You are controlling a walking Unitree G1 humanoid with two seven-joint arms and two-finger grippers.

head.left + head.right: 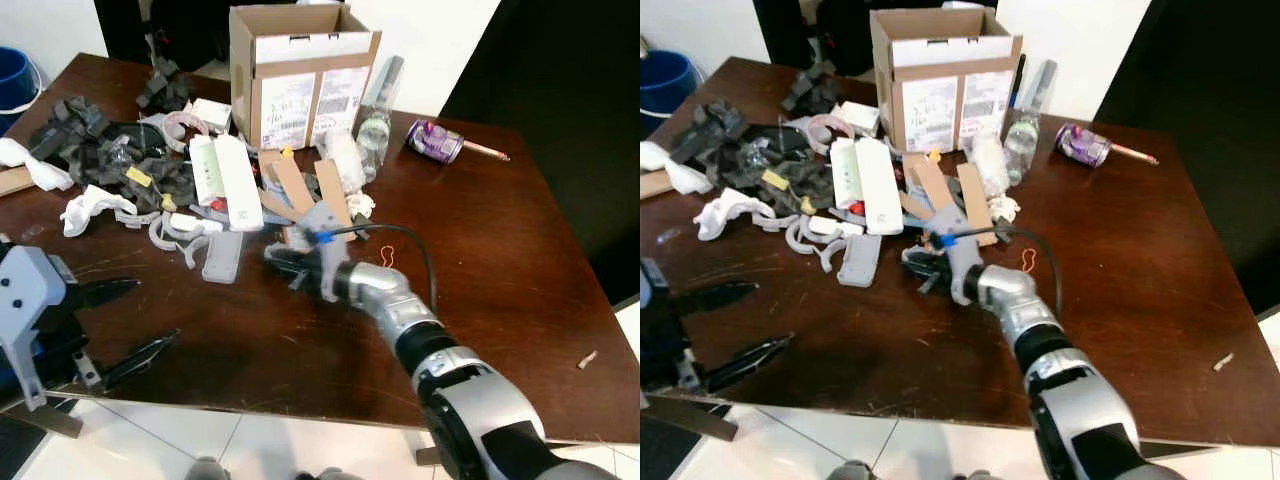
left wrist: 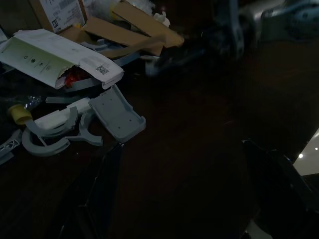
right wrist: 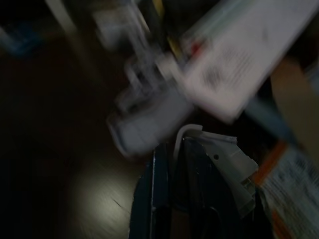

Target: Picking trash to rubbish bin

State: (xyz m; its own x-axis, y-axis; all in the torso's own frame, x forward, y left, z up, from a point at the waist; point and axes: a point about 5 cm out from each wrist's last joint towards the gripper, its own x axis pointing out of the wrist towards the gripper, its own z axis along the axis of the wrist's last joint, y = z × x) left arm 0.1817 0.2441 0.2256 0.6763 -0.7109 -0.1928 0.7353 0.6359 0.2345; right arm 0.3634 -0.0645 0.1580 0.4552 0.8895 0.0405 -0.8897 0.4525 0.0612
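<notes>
The trash sat in one loose heap on the dark wooden table (image 1: 520,270), and the right gripper (image 1: 290,262) was nosed into its near edge, low over the wood, with a pale plastic piece in its fingers. The right wrist view was smeared, but showed the black fingers (image 3: 164,199) with that pale moulded piece (image 3: 229,159) held between them.

Just beyond the gripper lay brown cardboard strips (image 1: 300,190) and a long white carton (image 1: 232,180). Off to its left side sat a grey plastic tray (image 1: 222,256) and curved grey clips (image 1: 175,232), with white crumpled paper (image 1: 90,208) farther out. Behind everything stood an open cardboard box (image 1: 300,80), a clear plastic bottle (image 1: 372,130) beside it, and a purple can (image 1: 435,140) lying well apart to the right. A blue bin (image 1: 18,80) stood past the table's far left corner.

The left gripper (image 1: 125,320) hovered at the near table edge, fingers spread, holding nothing.

The risk I saw: the strips and carton lay touching or overlapping near the fingers, so a lift could drag neighbours along or scatter them. The stiff plastic piece could also slip free, and the arm's black cable (image 1: 415,245) looped close to the clutter and might snag.
</notes>
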